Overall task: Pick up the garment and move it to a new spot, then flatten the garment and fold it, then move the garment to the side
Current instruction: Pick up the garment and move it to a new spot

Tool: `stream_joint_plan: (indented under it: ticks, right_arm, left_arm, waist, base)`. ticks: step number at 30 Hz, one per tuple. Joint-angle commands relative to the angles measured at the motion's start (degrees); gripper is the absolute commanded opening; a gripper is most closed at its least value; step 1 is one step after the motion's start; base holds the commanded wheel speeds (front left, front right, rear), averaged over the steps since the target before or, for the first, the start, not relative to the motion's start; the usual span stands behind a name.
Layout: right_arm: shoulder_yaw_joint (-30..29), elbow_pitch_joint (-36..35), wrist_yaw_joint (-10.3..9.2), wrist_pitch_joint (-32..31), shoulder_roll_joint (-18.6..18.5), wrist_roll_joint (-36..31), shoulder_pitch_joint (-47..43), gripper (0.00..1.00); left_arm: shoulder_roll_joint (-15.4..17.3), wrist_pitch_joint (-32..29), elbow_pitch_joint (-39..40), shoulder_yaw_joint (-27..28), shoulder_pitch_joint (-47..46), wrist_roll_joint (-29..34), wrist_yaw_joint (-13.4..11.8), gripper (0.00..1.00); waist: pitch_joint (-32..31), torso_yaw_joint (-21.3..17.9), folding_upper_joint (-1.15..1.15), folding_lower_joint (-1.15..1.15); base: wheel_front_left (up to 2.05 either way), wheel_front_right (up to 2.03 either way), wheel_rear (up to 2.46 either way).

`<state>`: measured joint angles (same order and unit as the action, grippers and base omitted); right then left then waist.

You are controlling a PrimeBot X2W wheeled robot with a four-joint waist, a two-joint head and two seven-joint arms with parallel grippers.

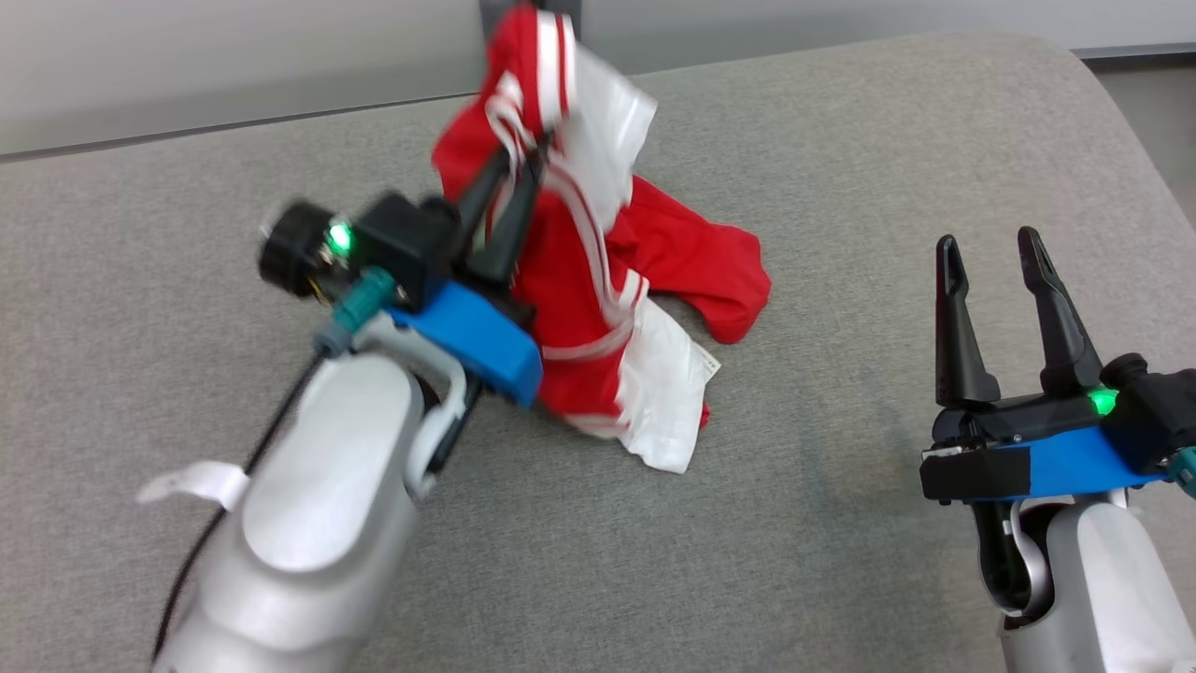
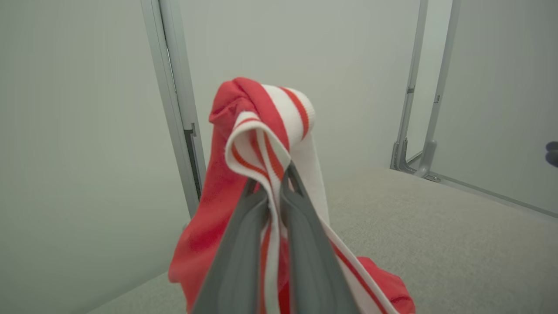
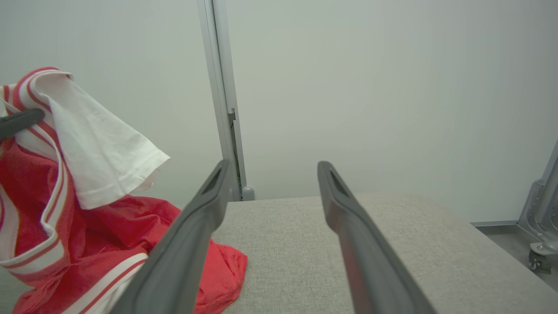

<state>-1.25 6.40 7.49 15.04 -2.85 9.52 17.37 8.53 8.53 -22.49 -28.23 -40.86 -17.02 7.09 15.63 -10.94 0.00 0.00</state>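
A red jersey [image 1: 673, 252] with white panels and red-and-white striped trim sits bunched near the middle of a grey fabric-covered table [image 1: 841, 523]. The left gripper [image 1: 523, 157] is closed tight on a fold of the striped trim. It holds the top of the jersey raised above the table, while the lower part rests crumpled on the surface. From the left wrist camera, the two dark fingers [image 2: 235, 261] press together with a band of trim pinched between them, and red cloth drapes down on either side. The right gripper [image 1: 989, 241] is well apart from the jersey, to its right above the table, its fingers spread wide with nothing between them. A pale wall [image 3: 348, 87] and a metal post [image 3: 220, 87] stand behind the table.
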Motion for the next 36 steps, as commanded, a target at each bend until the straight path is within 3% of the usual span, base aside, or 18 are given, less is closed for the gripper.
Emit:
stream_joint_plan:
  ticks: [1, 8, 9, 10, 18, 27, 36]
  right_arm:
    - [0.03, 0.01, 0.01, 0.2, -0.06, -0.35, -0.38, 1.0]
    - [0.66, 0.72, 0.01, 0.21, -0.08, -0.45, -0.57, 1.0]
    - [0.74, 0.86, 0.01, 0.21, -0.07, -0.4, -0.54, 1.0]
    - [0.89, 1.06, 0.01, 0.21, -0.08, -0.36, -0.57, 1.0]
    - [0.88, 2.08, 0.01, 0.21, -0.08, -0.83, -2.15, 1.0]
    - [0.72, 2.76, 0.01, 0.21, -0.09, -1.05, -3.62, 1.0]
    - [0.14, 3.47, 0.01, 0.21, -0.09, -1.92, -4.96, 1.0]
  left_arm:
    - [-0.14, 0.7, -0.99, -0.52, 1.39, -0.08, -0.06, 0.0]
    - [-2.06, 3.04, -7.93, -5.01, 9.18, -1.13, 0.19, 0.0]
    - [-2.29, 3.37, -8.68, -5.59, 9.72, -0.97, 0.23, 0.15]
    - [-2.47, 3.81, -9.3, -6.06, 9.9, -0.76, 0.24, 1.0]
    - [-2.68, 6.66, -5.84, -3.74, 8.93, 0.71, -2.77, 1.0]
    - [0.14, 6.72, 5.29, 6.31, 15.3, 2.32, -6.59, 1.0]
    - [2.25, 6.73, 10.87, 16.72, 23.36, 4.01, -8.47, 1.0]
  waist:
    - [0.14, 0.56, 0.0, 0.0]
    - [-0.48, 2.54, 0.0, 0.0]
    - [-0.68, 2.77, 0.0, 0.0]
    - [-0.91, 2.91, 0.0, 0.0]
    - [-4.45, 4.91, 0.0, 0.0]
    - [-6.97, 8.55, 0.0, 0.0]
    - [-8.85, 11.66, 0.0, 0.0]
  base:
    - [0.0, 0.0, 0.0]
    - [0.0, 0.0, 0.0]
    - [0.0, 0.0, 0.0]
    - [0.0, 0.0, 0.0]
    - [0.0, 0.0, 0.0]
    - [0.0, 0.0, 0.0]
    - [0.0, 0.0, 0.0]
